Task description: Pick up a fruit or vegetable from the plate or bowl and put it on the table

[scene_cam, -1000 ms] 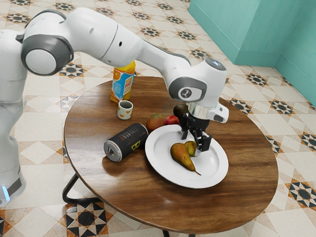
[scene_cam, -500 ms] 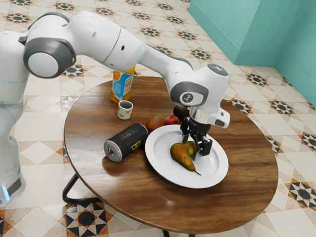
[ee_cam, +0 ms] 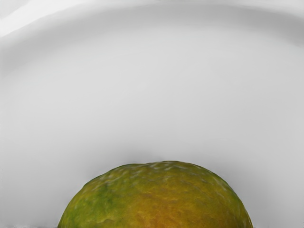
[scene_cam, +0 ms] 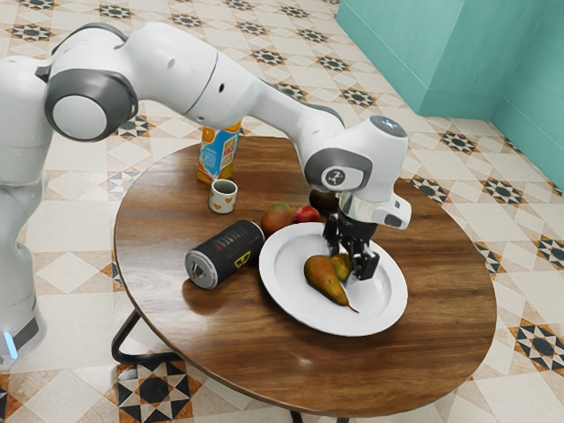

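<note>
"One round table, one white plate, one carton, one can — why is the pincer so low?"

"Single pincer, positioned for a pick from above, by all appearances; whether it grips cannot be told."

"And the fruit aboard?"

"Two: one pear, one smaller green-orange citrus on the plate at the pincer, the likely pick — the raised rim presumably stops both rolling off."

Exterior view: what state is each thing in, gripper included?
Gripper: down at the green-orange fruit, open or shut unclear
Plate: right side up
Pear: lying on the plate
Can: on its side
Cup: upright
Juice container: upright
Mango: beside the plate
Dark fruit: partly hidden
</note>
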Tool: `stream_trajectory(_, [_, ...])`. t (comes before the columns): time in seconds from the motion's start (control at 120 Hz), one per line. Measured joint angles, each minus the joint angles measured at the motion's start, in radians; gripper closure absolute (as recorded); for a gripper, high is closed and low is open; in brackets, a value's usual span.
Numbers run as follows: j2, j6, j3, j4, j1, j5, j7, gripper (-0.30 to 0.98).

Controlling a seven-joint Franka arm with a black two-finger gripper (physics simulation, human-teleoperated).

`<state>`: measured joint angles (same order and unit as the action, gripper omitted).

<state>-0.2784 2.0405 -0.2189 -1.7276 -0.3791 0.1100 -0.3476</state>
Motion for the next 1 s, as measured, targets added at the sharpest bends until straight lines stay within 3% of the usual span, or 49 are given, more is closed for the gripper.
stream_trajectory(0.192, [0.014,-0.003,0.002,0.013,-0.005,-0.005,-0.01,0.36])
stream_trajectory(0.308, [0.015,-0.047,0.003,0.137,-0.014,-0.008,-0.014,0.41])
stream_trajectory(0.433, [-0.003,-0.098,0.0,0.259,-0.007,-0.009,-0.016,0.36])
stream_trajectory(0.467, [-0.045,-0.128,-0.003,0.351,-0.005,-0.008,-0.015,0.36])
stream_trajectory(0.567, [-0.344,-0.293,-0.026,0.901,0.011,-0.001,-0.014,0.35])
stream_trajectory(0.7, [-0.598,-0.46,0.021,1.282,0.082,0.02,-0.01,0.36])
stream_trajectory(0.808, [-0.739,-0.502,0.097,1.439,0.144,0.025,-0.002,0.35])
stream_trajectory(1.0, [-0.808,-0.422,0.137,1.47,0.159,0.026,0.026,0.35])
